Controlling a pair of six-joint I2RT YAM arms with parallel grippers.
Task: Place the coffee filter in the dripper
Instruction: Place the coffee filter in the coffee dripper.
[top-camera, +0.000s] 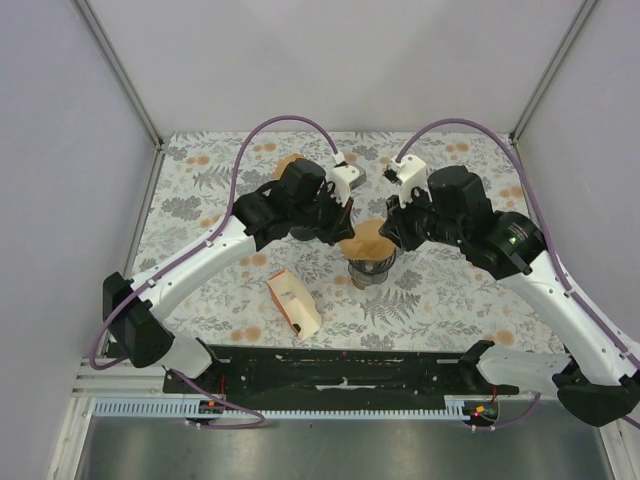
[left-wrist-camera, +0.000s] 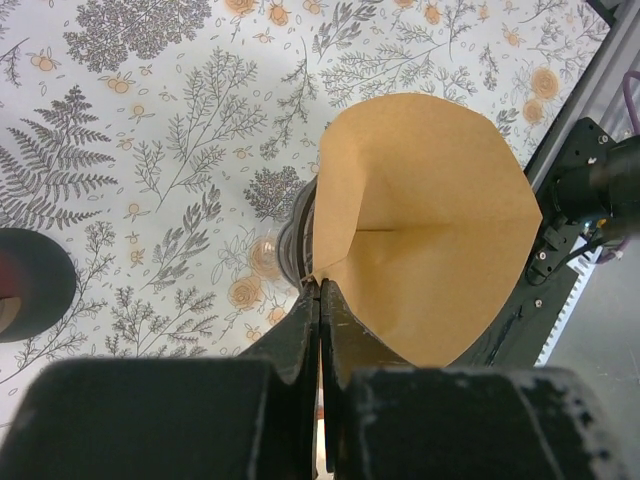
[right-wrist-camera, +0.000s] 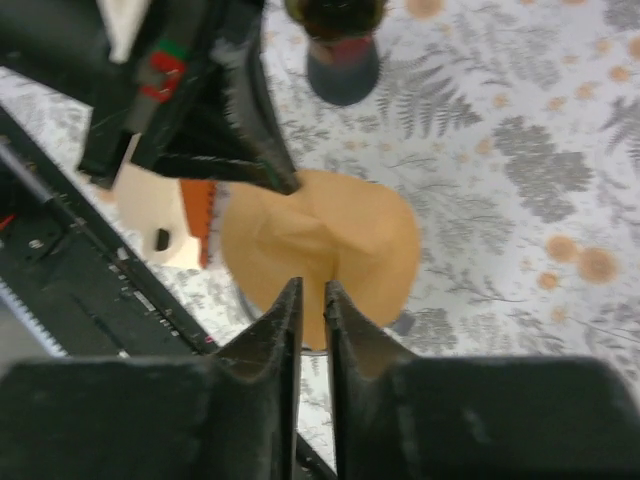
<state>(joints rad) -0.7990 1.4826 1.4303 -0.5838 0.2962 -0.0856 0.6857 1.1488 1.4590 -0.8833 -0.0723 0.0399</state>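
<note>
A brown paper coffee filter (top-camera: 367, 240) sits opened like a cone over the glass dripper (top-camera: 368, 272) at the middle of the table. My left gripper (top-camera: 345, 224) is shut on the filter's left edge; in the left wrist view the jaws (left-wrist-camera: 320, 292) pinch the paper rim of the filter (left-wrist-camera: 430, 230), with the dripper's (left-wrist-camera: 293, 238) glass just beyond. My right gripper (top-camera: 389, 226) is at the filter's right side. Its jaws (right-wrist-camera: 311, 290) stand slightly apart above the filter (right-wrist-camera: 330, 235), gripping nothing.
A cream and orange filter holder (top-camera: 293, 303) lies left of the dripper near the front. A dark round object (left-wrist-camera: 30, 285) stands on the floral cloth to the left. The black rail (top-camera: 340, 372) runs along the near edge.
</note>
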